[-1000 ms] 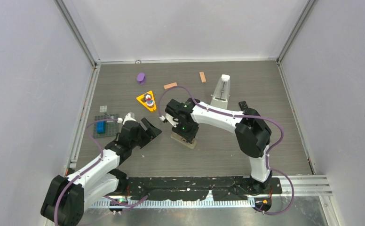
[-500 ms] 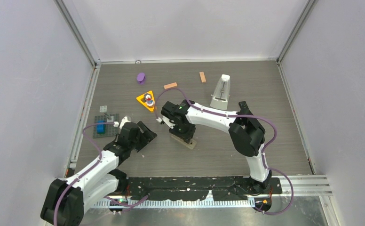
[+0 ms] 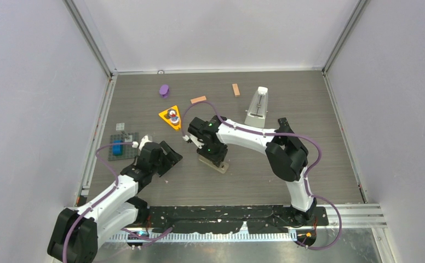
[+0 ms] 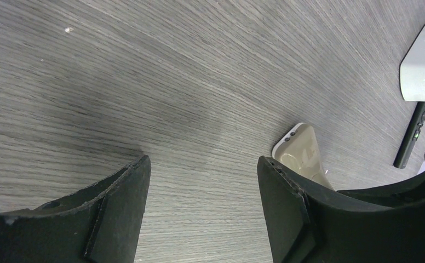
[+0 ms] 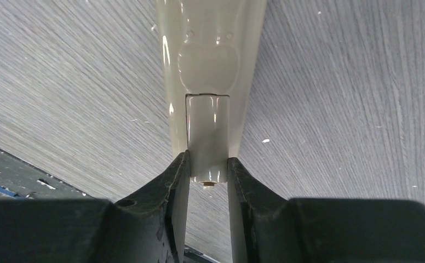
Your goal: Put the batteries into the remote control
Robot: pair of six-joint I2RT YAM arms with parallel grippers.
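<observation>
Top external view puts the beige remote [image 3: 220,166] a little toward 6 o'clock of the table's [image 3: 309,164] middle, lying flat on the dark wood grain. The right arm bends in from 3 o'clock, and the right gripper [image 5: 207,160] stands directly over the remote.

From the right wrist camera I see its two fingers [image 5: 178,181] drawn in close. They press from both sides on a narrow cream panel [image 5: 207,131] at the near end of the remote's back, and the panel fills the gap between them. A tiny brass-coloured bit [image 5: 209,184] shows just under the panel's edge. I cannot tell whether the panel is seated or lifted.

At 9 o'clock of the remote the left gripper [image 4: 202,164] hangs low over the table, spread wide, with only bare wood between its fingers. Its wrist camera catches the remote's rounded end just beyond one finger.

At 10 o'clock of the remote sits a yellow triangular plate [image 3: 166,117] carrying small red and dark bits, too small for me to say whether they are batteries. A white metronome-shaped thing [image 3: 258,107] stands at 1 o'clock, with a slim black remote [image 3: 283,124] just beside it at 2 o'clock. Two orange-brown blocks [image 3: 198,99] lie toward 12 o'clock, a purple lump [image 3: 164,90] lies at 11 o'clock, and a grey baseplate [image 3: 128,153] with a blue brick [image 3: 116,148] is far out at 9 o'clock.
</observation>
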